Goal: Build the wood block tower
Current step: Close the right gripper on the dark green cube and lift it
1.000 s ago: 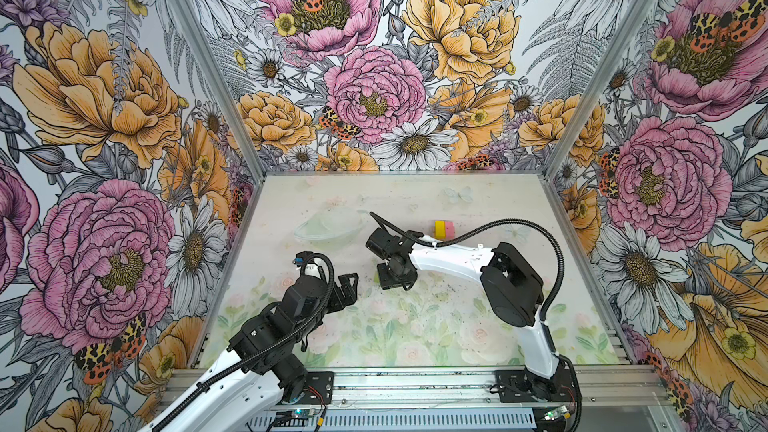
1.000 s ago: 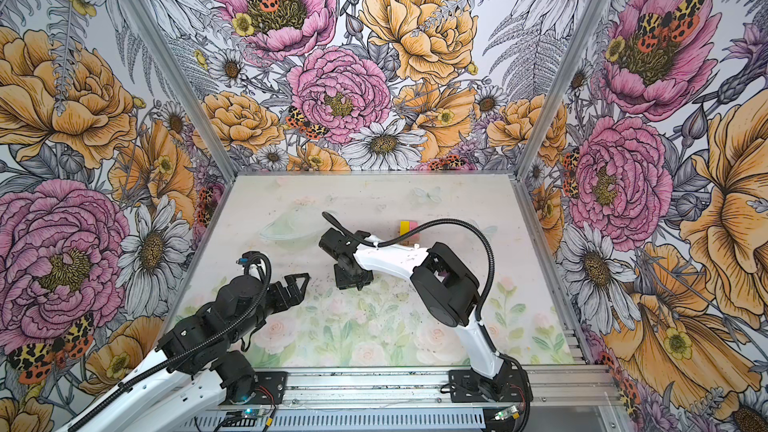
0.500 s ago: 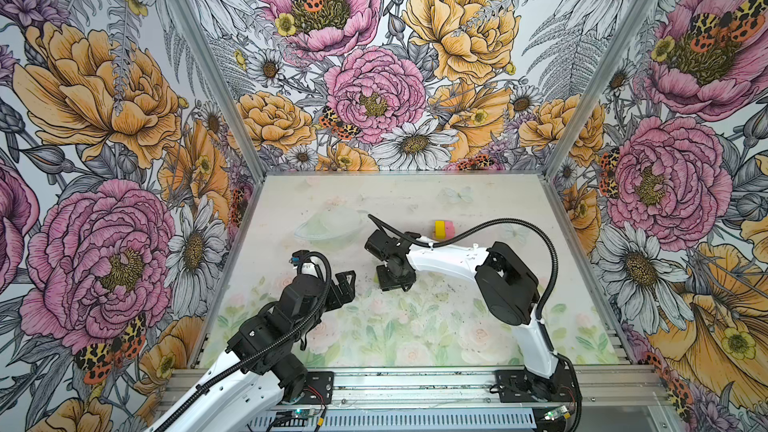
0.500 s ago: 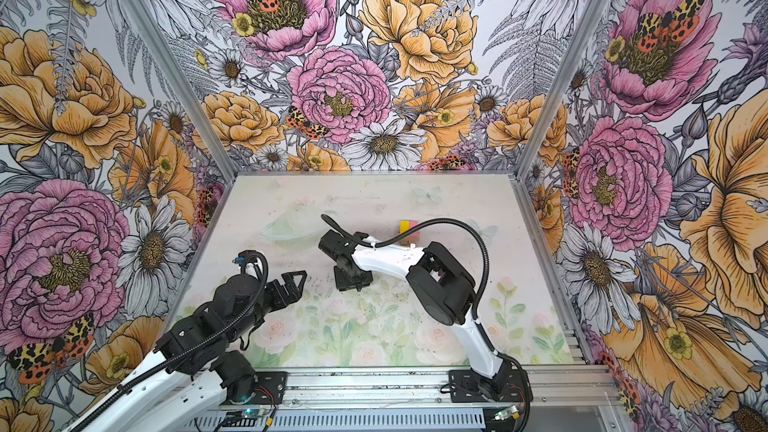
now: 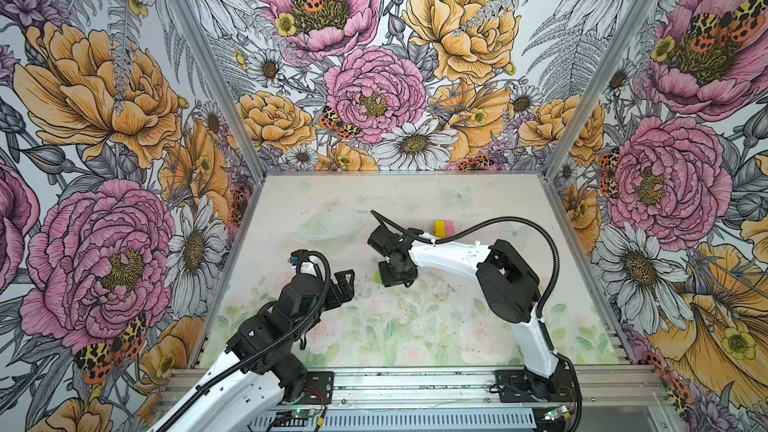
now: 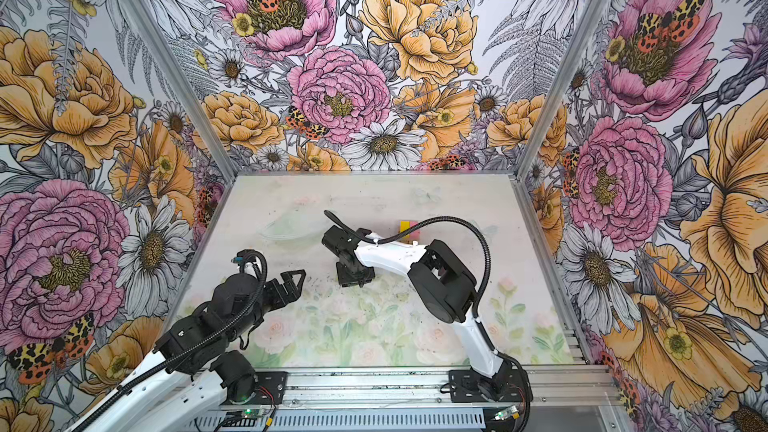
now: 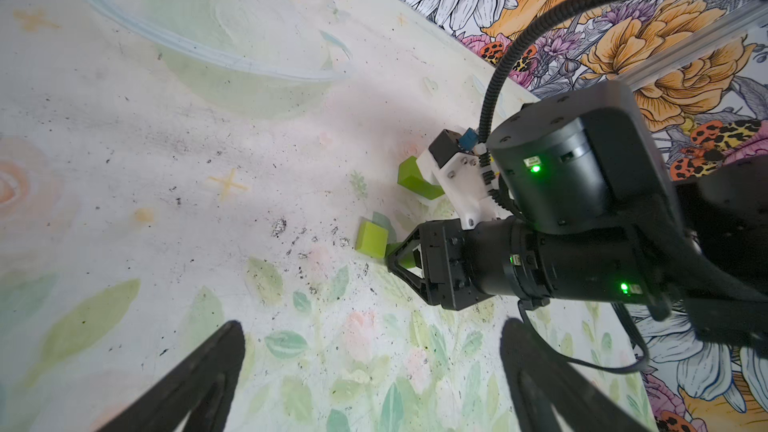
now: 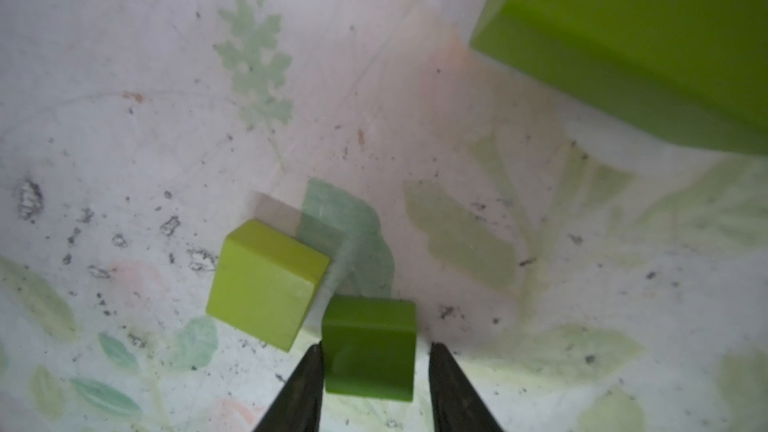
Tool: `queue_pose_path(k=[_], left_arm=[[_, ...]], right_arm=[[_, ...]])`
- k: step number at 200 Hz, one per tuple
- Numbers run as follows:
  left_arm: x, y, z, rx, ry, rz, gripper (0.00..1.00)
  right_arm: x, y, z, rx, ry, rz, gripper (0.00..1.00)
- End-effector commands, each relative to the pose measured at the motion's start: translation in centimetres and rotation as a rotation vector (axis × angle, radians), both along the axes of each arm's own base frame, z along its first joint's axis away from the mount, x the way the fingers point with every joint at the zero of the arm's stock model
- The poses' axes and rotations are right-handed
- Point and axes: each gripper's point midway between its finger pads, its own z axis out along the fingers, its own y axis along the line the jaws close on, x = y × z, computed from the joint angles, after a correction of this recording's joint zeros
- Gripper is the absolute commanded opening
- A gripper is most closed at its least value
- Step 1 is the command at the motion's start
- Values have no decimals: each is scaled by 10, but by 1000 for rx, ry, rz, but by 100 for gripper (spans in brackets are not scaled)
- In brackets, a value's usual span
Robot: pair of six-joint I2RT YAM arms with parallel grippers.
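My right gripper (image 8: 376,344) is down at the table, with its fingers on either side of a dark green cube (image 8: 370,351). One finger touches the cube and a thin slit shows at the other. A lighter green cube (image 8: 266,280) lies corner to corner beside it, also seen in the left wrist view (image 7: 372,238). The lime brick (image 8: 644,35) lies just beyond them. Yellow (image 5: 439,228) and pink (image 5: 449,228) oblongs lie side by side behind the right arm. My left gripper (image 5: 348,280) hovers wide open and empty to the left of the right gripper (image 5: 395,278).
A pale green, blue-ringed shape is printed at the middle left of the table, behind both grippers. The right arm's cable (image 5: 519,226) arches over the back right. Floral walls close in three sides, and a metal rail (image 5: 415,384) runs along the front.
The right arm's elbow has shifted slightly to the left, while its gripper stays at the green cubes. The left arm has hardly moved.
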Motion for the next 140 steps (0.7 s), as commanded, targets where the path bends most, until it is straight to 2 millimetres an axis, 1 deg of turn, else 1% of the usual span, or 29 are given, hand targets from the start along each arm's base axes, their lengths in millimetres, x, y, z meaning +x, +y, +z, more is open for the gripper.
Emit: queue_pose_path(k=[1,23,61,83,109,140], left_arm=[[0,1,10,-7,-21,-9,97],[1,1,10,-5,-22,-6,97],[2,3,8,-3,-18,1,97],[2,3,9,-2,-19,1,97],[3,2,10,-6,-22,-2,97],[6,-3,12,-3,-19,-16,98]], right_arm=[[7,2,-1,-1,1,13,45],[9,1,-1,-8,-2,15,45],[11,-3,-4,-30,2,15,39],[11,-3,-1,-26,0,13,35],[14,-4,14,-4,-16,11,33],[24,-15,38,18,-52,-9,33]])
